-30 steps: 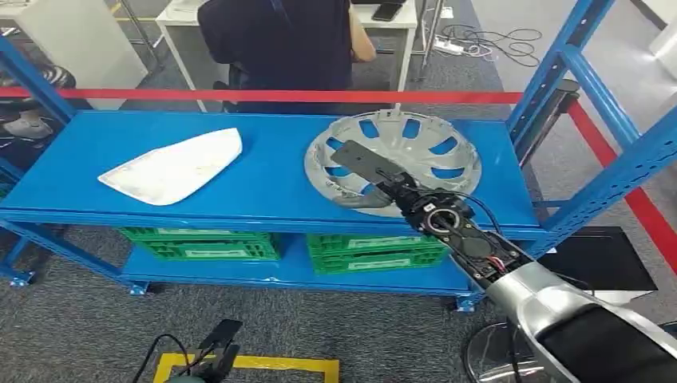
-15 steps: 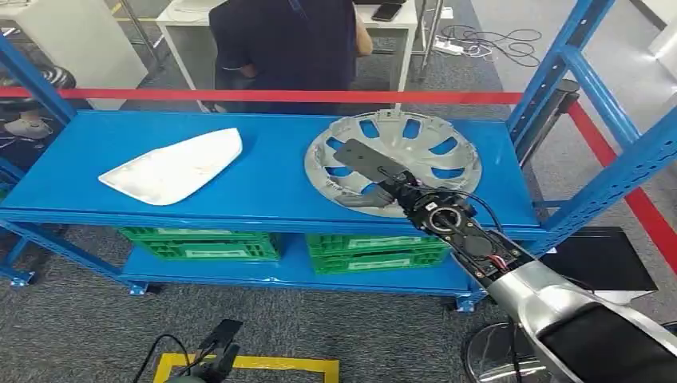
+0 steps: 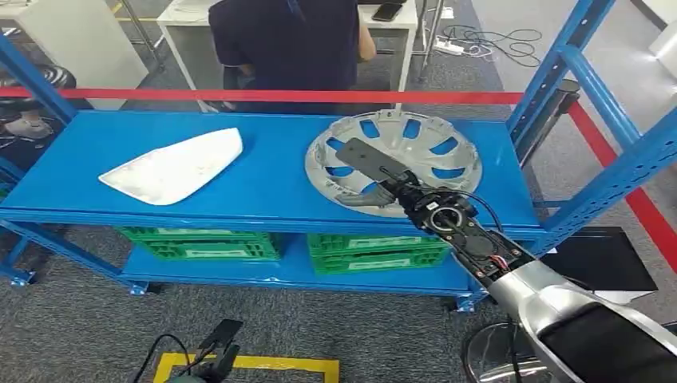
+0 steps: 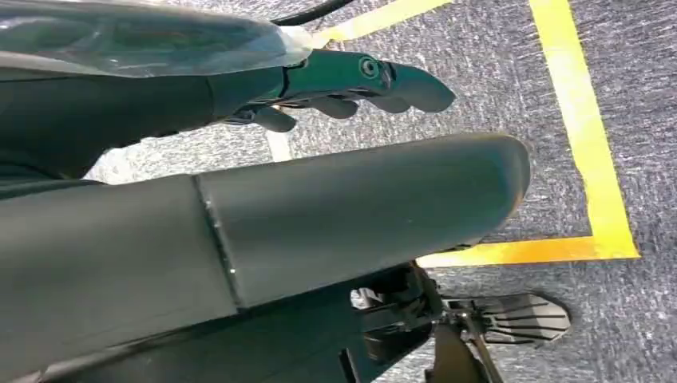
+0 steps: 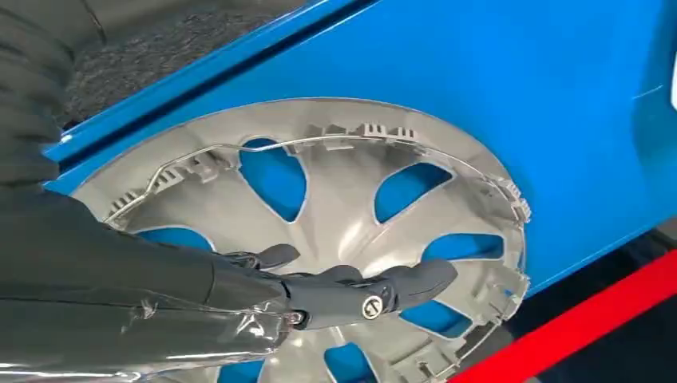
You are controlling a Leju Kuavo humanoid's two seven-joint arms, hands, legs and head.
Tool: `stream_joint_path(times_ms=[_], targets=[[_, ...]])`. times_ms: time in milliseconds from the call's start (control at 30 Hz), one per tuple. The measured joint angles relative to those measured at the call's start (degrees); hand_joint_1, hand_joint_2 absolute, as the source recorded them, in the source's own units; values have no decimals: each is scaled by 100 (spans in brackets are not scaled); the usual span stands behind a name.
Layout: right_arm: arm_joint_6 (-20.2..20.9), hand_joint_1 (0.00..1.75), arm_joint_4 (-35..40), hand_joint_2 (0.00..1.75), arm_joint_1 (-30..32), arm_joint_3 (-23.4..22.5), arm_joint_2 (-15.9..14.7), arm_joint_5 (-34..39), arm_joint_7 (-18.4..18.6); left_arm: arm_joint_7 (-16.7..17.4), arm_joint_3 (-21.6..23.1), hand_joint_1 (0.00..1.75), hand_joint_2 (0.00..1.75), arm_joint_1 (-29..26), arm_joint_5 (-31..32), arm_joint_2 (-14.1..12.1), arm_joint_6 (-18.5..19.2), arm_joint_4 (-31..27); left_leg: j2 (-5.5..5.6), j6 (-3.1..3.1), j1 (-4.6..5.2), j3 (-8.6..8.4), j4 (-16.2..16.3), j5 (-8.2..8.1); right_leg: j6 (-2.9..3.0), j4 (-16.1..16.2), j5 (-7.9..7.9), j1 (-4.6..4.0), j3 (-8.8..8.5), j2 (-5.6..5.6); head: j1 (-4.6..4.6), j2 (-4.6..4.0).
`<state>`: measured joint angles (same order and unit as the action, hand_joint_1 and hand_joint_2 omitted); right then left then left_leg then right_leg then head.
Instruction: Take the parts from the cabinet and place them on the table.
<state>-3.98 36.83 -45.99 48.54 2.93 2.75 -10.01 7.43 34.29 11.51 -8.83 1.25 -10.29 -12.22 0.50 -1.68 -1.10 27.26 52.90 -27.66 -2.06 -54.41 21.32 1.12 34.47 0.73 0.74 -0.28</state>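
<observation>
The right hand (image 3: 369, 171) reaches flat over the silver wheel cover (image 3: 431, 144) on the blue shelf's (image 3: 271, 171) right end — fingers (image 5: 415, 279) extended, grasping nothing; the cover lies hollow side up. The left hand (image 4: 359, 80) hangs empty, loosely curled.

Behind the red tape barrier (image 3: 263, 95), a person in dark clothing (image 3: 287, 40), sitting at a white desk (image 3: 185, 17) with a dark phone (image 3: 386, 11) on it. Farther right, a tangle of cables (image 3: 487, 40) on the grey carpet (image 3: 80, 319). Low down, green crates (image 3: 199, 244) side by side (two stacks, labels unreadable). Near the bottom edge, yellow floor tape (image 3: 247, 364) marking a box outline. At far left, a white cabinet (image 3: 72, 40).
</observation>
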Motion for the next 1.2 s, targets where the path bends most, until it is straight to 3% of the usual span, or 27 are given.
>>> stream_joint_path(times_ms=[67, 200, 300, 1200], targets=[[59, 0, -13, 175, -3, 4, 0, -138, 50, 0, 4, 0, 0, 1, -2, 0, 11, 0, 0, 0, 0, 0, 0, 0, 0, 0, 0, 0, 0, 0, -2, 0], [372, 0, -90, 175, -94, 125, -4, -912, 665, 7, 37, 0, 0, 17, -2, 2, 70, 0, 0, 0, 0, 1, 0, 0, 0, 0, 0, 0, 0, 0, -2, 0], [522, 0, -168, 175, -224, 227, -15, -1132, 817, 30, 81, 0, 0, 34, -2, 2, 94, 0, 0, 0, 0, 1, 0, 0, 0, -1, 0, 0, 0, 0, -4, 0], [1233, 0, -839, 175, -1027, 922, -74, -1712, 1119, 24, 308, 0, 0, 81, -179, 2, 79, 0, 0, 0, 0, 1, 1, 1, 0, -1, -1, 0, -1, -1, -7, 0]])
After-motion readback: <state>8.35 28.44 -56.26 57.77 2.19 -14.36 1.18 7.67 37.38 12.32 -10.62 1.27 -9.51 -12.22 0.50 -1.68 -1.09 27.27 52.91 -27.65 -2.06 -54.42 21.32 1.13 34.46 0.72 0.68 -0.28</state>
